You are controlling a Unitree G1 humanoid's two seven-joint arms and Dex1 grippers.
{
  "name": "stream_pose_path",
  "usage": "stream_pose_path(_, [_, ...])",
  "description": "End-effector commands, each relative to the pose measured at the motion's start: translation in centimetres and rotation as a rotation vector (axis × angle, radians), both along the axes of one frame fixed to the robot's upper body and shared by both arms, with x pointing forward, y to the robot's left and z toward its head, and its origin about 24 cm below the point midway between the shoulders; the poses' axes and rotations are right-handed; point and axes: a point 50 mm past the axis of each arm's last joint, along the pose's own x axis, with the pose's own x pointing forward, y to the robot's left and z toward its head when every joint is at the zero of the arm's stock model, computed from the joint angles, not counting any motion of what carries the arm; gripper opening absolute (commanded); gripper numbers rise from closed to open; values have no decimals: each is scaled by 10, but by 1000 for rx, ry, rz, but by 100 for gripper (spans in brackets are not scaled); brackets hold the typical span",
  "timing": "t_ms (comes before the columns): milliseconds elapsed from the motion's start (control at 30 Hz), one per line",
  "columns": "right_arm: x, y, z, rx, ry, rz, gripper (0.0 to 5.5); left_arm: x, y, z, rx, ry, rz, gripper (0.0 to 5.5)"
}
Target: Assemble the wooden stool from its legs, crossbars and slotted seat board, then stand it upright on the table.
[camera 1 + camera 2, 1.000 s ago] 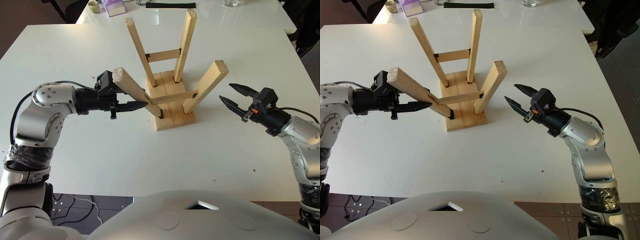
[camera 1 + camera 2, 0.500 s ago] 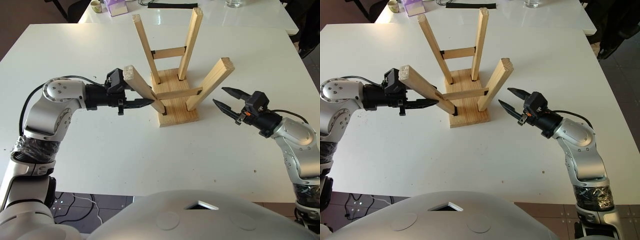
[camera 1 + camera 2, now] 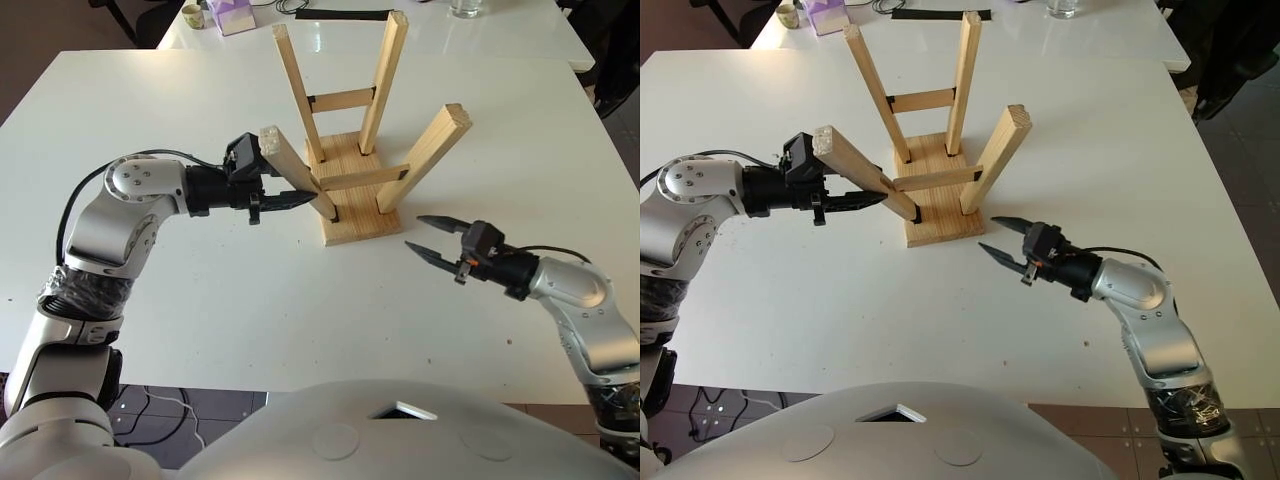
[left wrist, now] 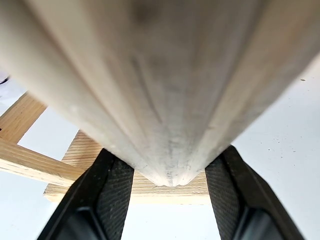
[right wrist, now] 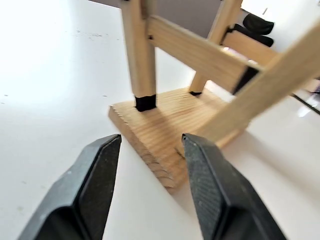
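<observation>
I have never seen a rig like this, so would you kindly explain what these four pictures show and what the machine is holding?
This is a humanoid robot with two arms, each ending in a two-finger gripper. Two pictures come from cameras on its head, looking down at a white table; the other two come from its wrists. On the table a wooden stool sits upside down, its seat board flat and its legs pointing up. The left gripper is shut around one tilted leg, seen close up from the left wrist. The right gripper is open and empty, near the board's edge.
</observation>
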Motion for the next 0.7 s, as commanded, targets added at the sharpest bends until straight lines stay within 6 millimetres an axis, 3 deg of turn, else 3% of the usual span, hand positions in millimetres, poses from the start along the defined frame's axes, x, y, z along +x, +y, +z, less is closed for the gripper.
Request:
stream_pose_path(33, [9,34,-9,44,-18,-19,224,-11,14,-57,185,235,100,204])
stream_pose_path(267, [33,76,-26,104,-14,-164,224,-3,9,-50,186,230,69,204])
stream_pose_path(500, [40,88,-44,119,48,-211,224,2,9,-48,191,225,60,204])
stream_pose_path(700, [53,99,-37,198,23,-241,224,2,7,-49,187,224,59,204])
